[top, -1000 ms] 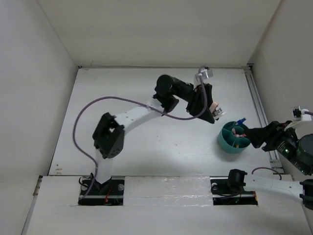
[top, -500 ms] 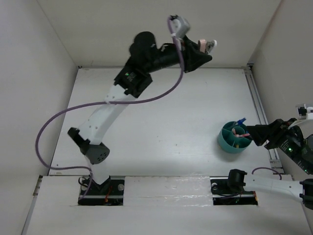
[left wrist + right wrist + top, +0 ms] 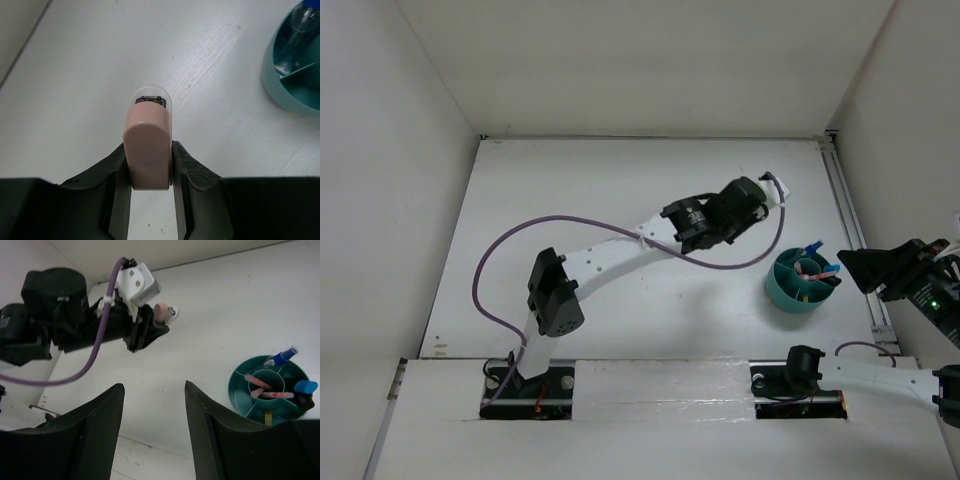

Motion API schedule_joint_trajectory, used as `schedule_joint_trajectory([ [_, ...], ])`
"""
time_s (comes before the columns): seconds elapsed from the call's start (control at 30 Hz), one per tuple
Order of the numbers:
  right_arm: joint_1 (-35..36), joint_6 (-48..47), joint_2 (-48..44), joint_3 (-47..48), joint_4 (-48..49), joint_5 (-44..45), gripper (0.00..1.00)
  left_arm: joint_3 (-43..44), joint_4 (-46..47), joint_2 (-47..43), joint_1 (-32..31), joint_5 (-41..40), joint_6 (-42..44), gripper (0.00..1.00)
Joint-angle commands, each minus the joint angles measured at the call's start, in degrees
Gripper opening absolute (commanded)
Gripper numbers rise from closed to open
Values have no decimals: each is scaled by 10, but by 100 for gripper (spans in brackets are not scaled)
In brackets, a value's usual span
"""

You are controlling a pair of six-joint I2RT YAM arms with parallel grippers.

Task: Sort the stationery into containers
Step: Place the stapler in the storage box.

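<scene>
My left fingers (image 3: 116, 170) are pinching a pinkish rounded eraser block (image 3: 148, 150) from both sides. In my left wrist view it sticks straight out ahead of them, long axis in line with the fingers, with a clear end and a bit of metal at the tip. The round teal plastic cup (image 3: 274, 87) with divider walls sits ahead and off to the right, well apart from the block, over the white table (image 3: 75, 75).

From the top camera, my left gripper (image 3: 765, 190) is farther back than the cup (image 3: 775, 290) and a little to its left, so the cup lies toward the near edge and to the right of it. My right gripper (image 3: 850, 272) is just beside the cup's right side, so it's the nearer one, but the left has the block.

Right wrist view: my right fingers (image 3: 90, 440) are spread wide with nothing between them. The cup (image 3: 235, 390) already has a clear bottle with a blue cap (image 3: 280, 357), thin pink pencils (image 3: 260, 382) and a blue-tipped highlighter (image 3: 305, 386) in it. I reckon the drop needs the block swung over a free compartment.
</scene>
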Motion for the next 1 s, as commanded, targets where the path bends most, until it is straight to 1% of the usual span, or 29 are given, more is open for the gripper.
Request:
schedule_joint_trajectory([
  [0.0, 4, -12, -3, 24, 4, 18, 57, -2, 5, -49, -43, -151, 49, 0],
  [0.03, 4, -12, -3, 24, -1, 18, 57, -10, 5, -49, -51, -183, 55, 0],
  [0.13, 4, -12, 12, 52, -26, 30, 57, -60, 23, -63, -76, -209, 94, 0],
  [0.17, 4, -12, 20, 68, -31, 37, 57, -103, 47, -82, -89, -218, 125, 0],
  [0.2, 4, -12, 20, 69, -37, 45, 57, -129, 47, -95, -94, -218, 125, 0],
  [0.23, 4, -12, 26, 84, -37, 45, 57, -152, 83, -109, -99, -218, 162, 0],
  [0.3, 4, -17, 27, 95, -37, 52, 57, -210, 119, -150, -105, -187, 191, 0],
  [0.33, 4, -24, 27, 101, -37, 52, 57, -217, 130, -159, -110, -165, 200, 0],
  [0.37, 4, -30, 27, 101, -37, 52, 57, -217, 122, -166, -110, -133, 205, 0],
  [0.4, 4, -30, 27, 101, -37, 52, 57, -217, 122, -172, -110, -72, 205, 0],
  [0.43, 4, -30, 27, 101, -37, 52, 57, -205, 116, -172, -110, -55, 205, 0],
  [0.47, 4, -30, 27, 96, -31, 52, 57, -188, 96, -167, -110, -37, 193, 0],
  [0.5, 4, -30, 27, 87, -25, 52, 57, -169, 82, -159, -103, 26, 172, 0],
  [0.53, 4, -30, 27, 87, -25, 52, 57, -139, 73, -146, -98, 48, 161, 0],
  [0.6, 4, -30, 20, 80, -20, 52, 57, -139, 91, -146, -92, 89, 151, 0],
  [0.63, 4, -30, 14, 80, -20, 52, 57, -147, 105, -156, -87, 150, 151, 0],
  [0.67, 4, -30, 14, 80, -20, 52, 57, -176, 145, -162, -82, 182, 151, 0],
  [0.7, 4, -30, 7, 80, -20, 47, 57, -189, 160, -167, -76, 214, 151, 0],
  [0.73, 4, -30, 7, 80, -20, 47, 57, -200, 175, -167, -66, 302, 151, 0],
  [0.77, 4, -30, 7, 80, -20, 47, 57, -221, 191, -175, -43, 356, 151, 0],
  [0.83, 4, -30, 7, 85, -20, 47, 57, -237, 234, -175, -20, 455, 151, 0],
  [0.87, 4, -30, 7, 85, -27, 47, 57, -243, 246, -175, -5, 538, 158, 0],
  [0.9, 4, -30, 7, 92, -27, 47, 57, -249, 255, -169, -5, 567, 167, 0],
  [0.93, 4, -30, 7, 98, -32, 47, 57, -249, 255, -163, -5, 585, 195, 0],
  [0.97, 4, -30, 12, 98, -32, 47, 57, -236, 250, -154, -5, 613, 212, 0],
])
